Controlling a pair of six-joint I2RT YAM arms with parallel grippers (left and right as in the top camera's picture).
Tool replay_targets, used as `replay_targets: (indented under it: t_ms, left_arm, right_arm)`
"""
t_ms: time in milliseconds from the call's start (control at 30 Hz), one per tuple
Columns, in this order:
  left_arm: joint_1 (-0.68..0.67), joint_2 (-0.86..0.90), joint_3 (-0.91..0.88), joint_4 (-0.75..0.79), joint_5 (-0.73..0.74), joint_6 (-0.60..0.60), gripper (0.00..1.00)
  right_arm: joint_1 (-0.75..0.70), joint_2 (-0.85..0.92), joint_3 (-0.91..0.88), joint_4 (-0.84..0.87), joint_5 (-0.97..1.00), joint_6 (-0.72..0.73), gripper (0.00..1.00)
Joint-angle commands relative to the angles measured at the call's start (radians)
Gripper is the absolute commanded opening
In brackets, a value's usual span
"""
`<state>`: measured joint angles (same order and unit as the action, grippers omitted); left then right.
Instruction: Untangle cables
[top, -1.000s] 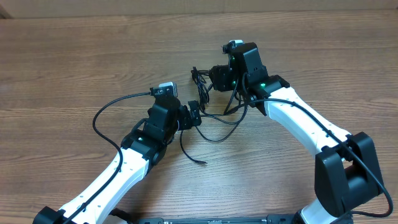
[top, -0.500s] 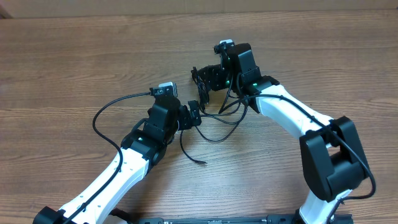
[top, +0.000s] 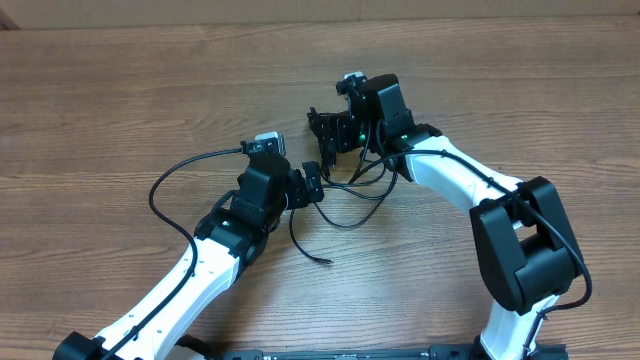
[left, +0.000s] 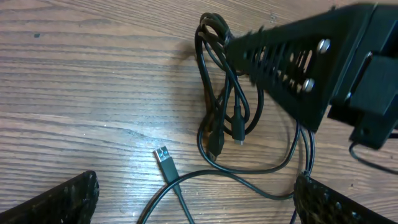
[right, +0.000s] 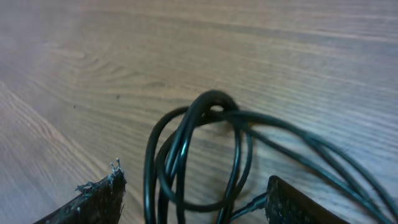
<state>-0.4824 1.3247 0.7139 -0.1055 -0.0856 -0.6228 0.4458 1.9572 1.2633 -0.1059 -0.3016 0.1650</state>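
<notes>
Two white-shelled arms (top: 190, 272), black joints (top: 525, 250), green lights (top: 408, 137), thick black wires (top: 153, 197); right gripper (top: 320, 132) has slotted black fingers (left: 280, 62), silver screws (left: 322, 45).

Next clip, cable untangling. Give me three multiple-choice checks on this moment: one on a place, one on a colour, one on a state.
1. Where does the loop of cables sit?
A between the right gripper's fingers
B in a box
C hung on a hook

2. What colour are the cables?
A white
B black
C red

3. How is the left gripper?
A shut on a cable
B shut, empty
C open

Key:
1 A, the right wrist view shows the loop in the gap between the two fingers.
2 B, every strand in view is black.
3 C, its fingers stand wide apart in the left wrist view.
</notes>
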Motion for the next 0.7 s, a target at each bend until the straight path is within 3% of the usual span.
replay_targets:
  t_ms: [0,267,567,667]
  left_arm:
    - [0.004,0.006,0.007,0.000,0.008,-0.006,1.00]
    - [0.004,0.006,0.007,0.000,0.008,-0.006,1.00]
    - [0.004,0.006,0.007,0.000,0.008,-0.006,1.00]
    - [0.004,0.006,0.007,0.000,0.008,-0.006,1.00]
  right_arm:
    - [0.029,0.003,0.018,-0.008,-0.029,-0.043,0.71]
    - [0.044,0.003,0.018,-0.018,-0.029,-0.044,0.67]
    - [0.044,0.003,0.018,-0.088,0.057,-0.088,0.14]
    - [0.044,0.003,0.018,-0.104,0.107,-0.088,0.04]
